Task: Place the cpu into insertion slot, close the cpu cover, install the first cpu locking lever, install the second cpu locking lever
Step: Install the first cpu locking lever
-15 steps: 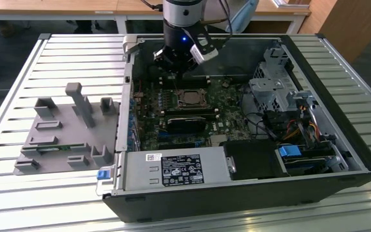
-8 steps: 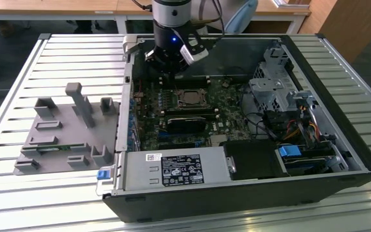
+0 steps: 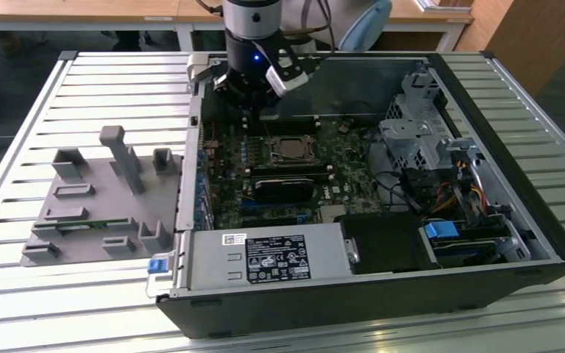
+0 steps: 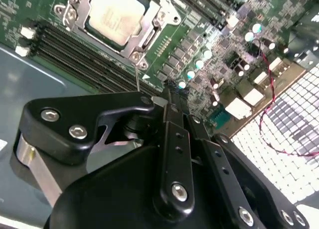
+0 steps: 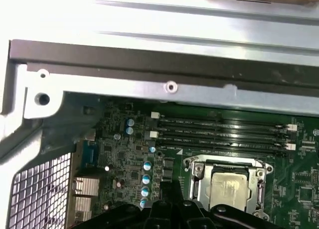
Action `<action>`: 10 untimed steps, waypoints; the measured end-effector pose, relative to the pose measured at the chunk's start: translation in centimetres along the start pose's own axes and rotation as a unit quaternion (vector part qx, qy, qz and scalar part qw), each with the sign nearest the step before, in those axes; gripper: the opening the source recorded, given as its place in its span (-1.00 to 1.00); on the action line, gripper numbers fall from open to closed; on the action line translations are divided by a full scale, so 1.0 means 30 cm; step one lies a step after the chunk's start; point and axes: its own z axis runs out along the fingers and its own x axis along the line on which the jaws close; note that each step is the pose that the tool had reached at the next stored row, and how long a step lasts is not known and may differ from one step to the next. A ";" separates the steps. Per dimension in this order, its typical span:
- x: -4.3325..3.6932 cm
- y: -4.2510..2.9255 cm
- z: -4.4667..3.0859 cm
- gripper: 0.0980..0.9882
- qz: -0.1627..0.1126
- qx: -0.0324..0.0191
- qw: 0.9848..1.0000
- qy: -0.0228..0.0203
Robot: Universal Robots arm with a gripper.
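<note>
An open black computer case [image 3: 361,309] lies on a slatted metal table [image 3: 27,294], with a labelled power supply [image 3: 263,259] in one corner. A grey plastic fixture [image 3: 96,209] sits beside the case, nearer the table's edge.

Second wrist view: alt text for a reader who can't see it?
The cpu, silvery top up, sits on the green motherboard with the cpu cover flat around it. The black gripper looms in the foreground above the board, near long black memory slots.
</note>
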 end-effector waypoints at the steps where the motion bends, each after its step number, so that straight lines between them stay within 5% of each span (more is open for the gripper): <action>1: 0.000 0.005 0.001 -0.98 0.000 0.000 1.000 0.000; 10: -0.001 0.034 0.008 -0.98 0.011 0.000 1.000 0.000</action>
